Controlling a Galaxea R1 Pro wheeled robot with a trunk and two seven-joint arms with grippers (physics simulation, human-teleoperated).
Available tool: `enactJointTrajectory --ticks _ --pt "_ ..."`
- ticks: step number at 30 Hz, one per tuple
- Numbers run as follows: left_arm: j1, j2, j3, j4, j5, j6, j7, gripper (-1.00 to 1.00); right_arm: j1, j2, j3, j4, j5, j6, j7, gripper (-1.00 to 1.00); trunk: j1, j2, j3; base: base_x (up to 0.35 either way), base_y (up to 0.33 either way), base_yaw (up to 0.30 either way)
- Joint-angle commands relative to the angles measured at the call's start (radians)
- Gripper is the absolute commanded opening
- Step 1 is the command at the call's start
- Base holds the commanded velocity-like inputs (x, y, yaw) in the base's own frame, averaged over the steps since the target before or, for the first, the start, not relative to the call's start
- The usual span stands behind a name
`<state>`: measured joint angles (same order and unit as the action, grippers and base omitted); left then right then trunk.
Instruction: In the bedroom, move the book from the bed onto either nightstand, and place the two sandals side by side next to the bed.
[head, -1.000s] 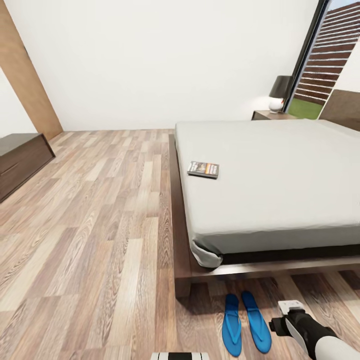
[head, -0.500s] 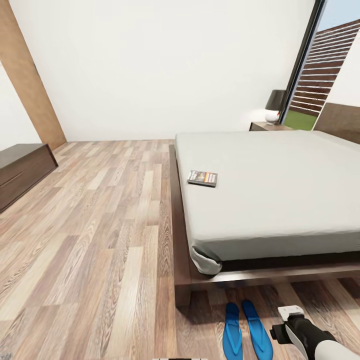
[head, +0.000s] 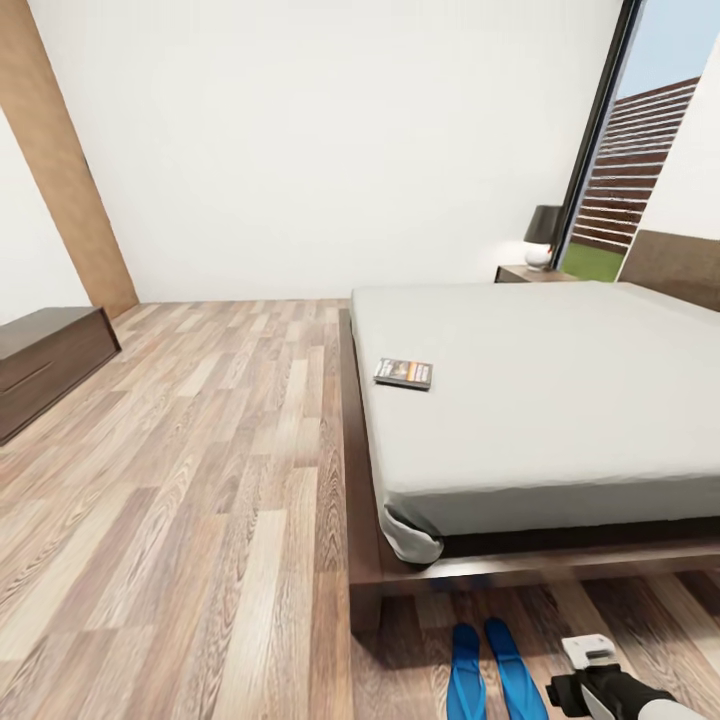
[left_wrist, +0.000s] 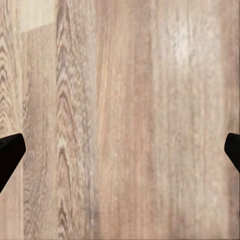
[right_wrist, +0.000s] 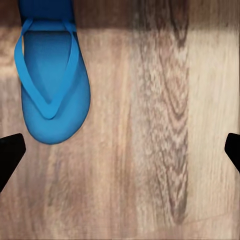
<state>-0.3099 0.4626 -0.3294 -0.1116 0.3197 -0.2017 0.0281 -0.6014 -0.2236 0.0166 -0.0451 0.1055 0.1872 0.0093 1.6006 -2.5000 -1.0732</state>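
We are seeing the book (head: 404, 373) lying flat on the pale mattress of the bed (head: 560, 400), near the mattress's left edge; its lettering is too small for us to read. The two sandals (head: 492, 670) are lying side by side on the floor (head: 200, 480) just in front of the bed's near long side, and the head view's lower edge is cutting off their near ends. In the right wrist view one sandal (right_wrist: 52, 75) is showing its strap and rounded end, with its other end cut off by the frame. The right pincer (right_wrist: 120, 150) is hanging over bare planks beside that sandal, its fingers (right_wrist: 10, 152) spread wide and holding nothing. The left pincer (left_wrist: 120, 152) is likewise spread wide over bare wood. Beyond the bed's far corner a nightstand (head: 520, 273) is carrying a dark-shaded lamp (head: 543, 235), the mattress hiding its lower part. A long low cabinet (head: 45, 365) is standing at the left, partly cut off.
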Motion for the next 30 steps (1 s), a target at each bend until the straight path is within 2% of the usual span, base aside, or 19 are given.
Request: enactJointTrajectory --ticks 1,7,13,14,16,18,19,24,30 --pt "0.004 -0.006 -0.008 0.0 0.007 -0.005 0.003 1.0 0.0 0.0 0.0 0.007 0.009 -0.012 0.0 1.0 -0.001 0.0 0.003 0.0 0.0 0.0" --pt "0.031 -0.041 -0.008 0.0 0.012 -0.011 0.003 1.0 0.014 0.0 -0.006 0.034 0.005 -0.072 -0.003 1.0 -0.024 0.042 0.022 0.0 0.0 0.0" --pt "0.056 -0.092 -0.008 0.0 0.05 -0.031 -0.001 1.0 0.044 0.0 -0.012 0.041 0.003 -0.092 -0.004 1.0 -0.047 0.084 0.041 0.0 0.0 0.0" --pt "0.056 -0.092 -0.008 0.0 0.05 -0.031 -0.001 1.0 0.044 0.0 -0.012 0.041 0.003 -0.092 -0.004 1.0 -0.05 0.091 0.044 0.0 0.0 0.0" --pt "0.065 -0.113 -0.009 0.0 0.058 -0.04 -0.002 1.0 0.052 -0.001 -0.019 0.042 0.003 -0.096 -0.005 1.0 -0.058 0.105 0.05 0.0 0.0 0.0" --pt "0.071 -0.135 -0.01 0.0 0.063 -0.046 -0.003 1.0 0.063 -0.001 -0.033 0.042 0.003 -0.098 -0.005 1.0 -0.066 0.119 0.056 0.0 0.0 0.0" --pt "0.071 -0.135 -0.01 0.0 0.063 -0.046 -0.003 1.0 0.063 -0.001 -0.033 0.042 0.003 -0.098 -0.005 1.0 -0.07 0.126 0.06 0.0 0.0 0.0" --pt "0.078 -0.178 -0.011 0.0 0.068 -0.053 -0.003 1.0 0.086 -0.004 -0.087 0.036 0.004 -0.101 -0.004 1.0 -0.089 0.161 0.075 0.0 0.0 0.0" --pt "0.084 -0.196 -0.011 0.0 0.07 -0.057 -0.003 1.0 0.098 -0.008 -0.125 0.032 0.006 -0.121 -0.003 1.0 -0.112 0.203 0.094 0.0 0.0 0.0"
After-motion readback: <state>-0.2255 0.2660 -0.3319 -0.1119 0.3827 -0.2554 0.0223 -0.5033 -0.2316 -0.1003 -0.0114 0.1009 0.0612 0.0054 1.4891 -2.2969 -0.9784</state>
